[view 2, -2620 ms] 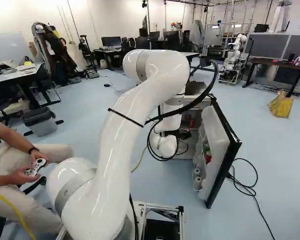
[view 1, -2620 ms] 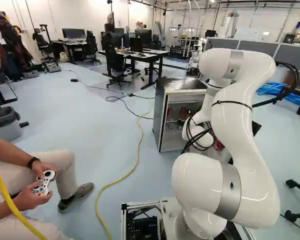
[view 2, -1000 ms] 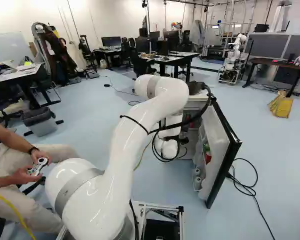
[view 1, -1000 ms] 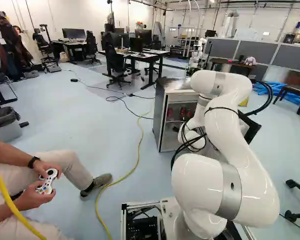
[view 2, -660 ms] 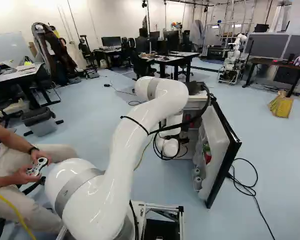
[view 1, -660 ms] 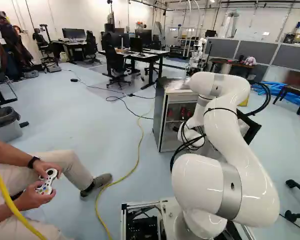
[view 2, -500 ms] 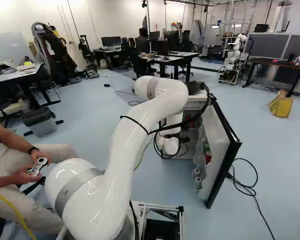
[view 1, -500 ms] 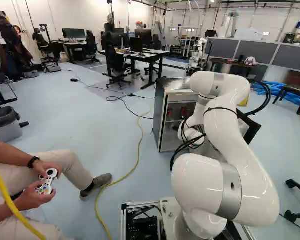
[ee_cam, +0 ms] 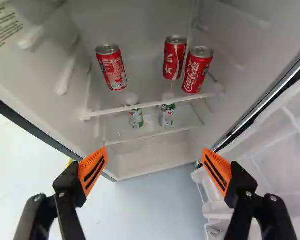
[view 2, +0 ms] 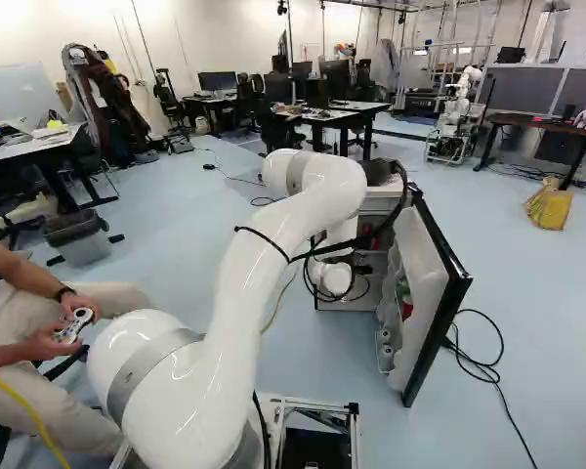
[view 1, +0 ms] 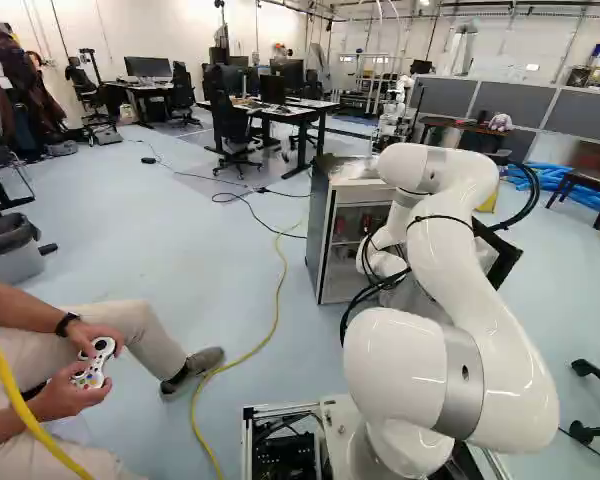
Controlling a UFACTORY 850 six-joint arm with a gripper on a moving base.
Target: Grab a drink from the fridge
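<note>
Showing, at the right of the left base view, one white jointed arm (view 1: 495, 300) with black cables, its far end bent toward the fridge. Item: small fridge (view 1: 318, 225), dark side wall, pale interior, just right of centre in the left base view. Item: fridge door (view 2: 425, 278), white inside with black edging, standing open right of centre in the right base view.

Hand (ee_cam: 155, 156): black, two fingers with orange pads, spread wide, nothing between them. Ahead of it, on the fridge's clear upper shelf (ee_cam: 152, 104), three red metal drink cans, all upright: a single can (ee_cam: 111, 68), well apart from the others, and a pair close together, comprising one plainer can (ee_cam: 174, 59) and one with white script (ee_cam: 196, 71). Whether the pair touch, I cannot tell. On the level beneath, two silver-and-green cans (ee_cam: 136, 118), near each other.

Also in the room: yellow cable (view 1: 260, 345), lying on the floor left of the fridge in the left base view; yellow bag (view 2: 550, 205), upper right of the right base view; another robot (view 2: 457, 109), white, toward the upper right there.
</note>
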